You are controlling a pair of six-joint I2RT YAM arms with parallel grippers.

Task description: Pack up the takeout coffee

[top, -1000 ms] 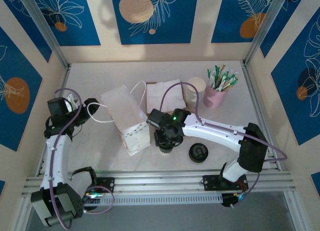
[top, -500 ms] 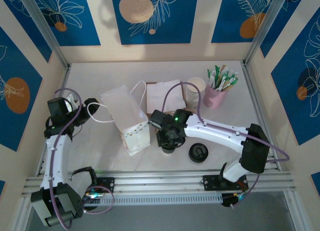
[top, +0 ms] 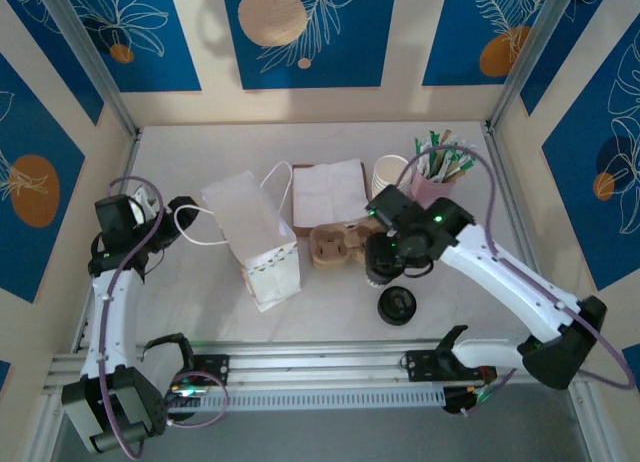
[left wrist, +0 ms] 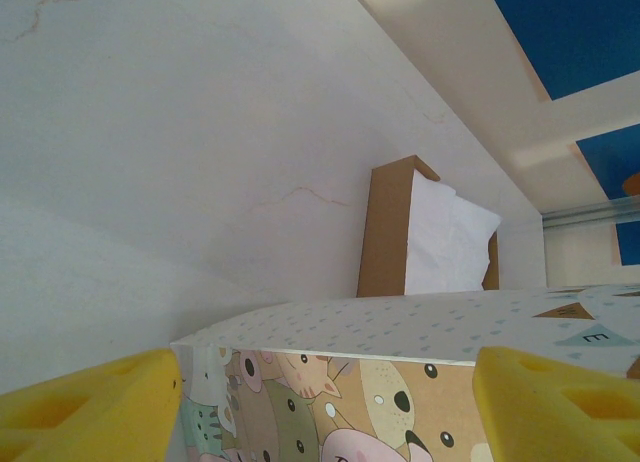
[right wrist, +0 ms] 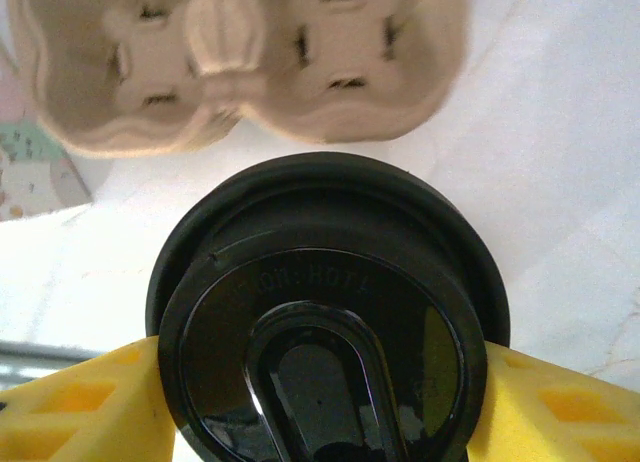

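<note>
Swung rightward off the carrier tray [top: 335,247], right hand [top: 384,272] apparently clamps a black-lidded cup [right wrist: 325,312].

You'll find the tan-brown moulded-pulp cup carrier tray [top: 335,248] lying flat near the middle of the white surface [top: 200,292]. Its two round, slotted wells sit side by side, left to right.

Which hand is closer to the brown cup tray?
Right. The right hand, gripping a black round lid, is beside the brown pulp cup tray; the left hand, beyond the white paper bag.
</note>
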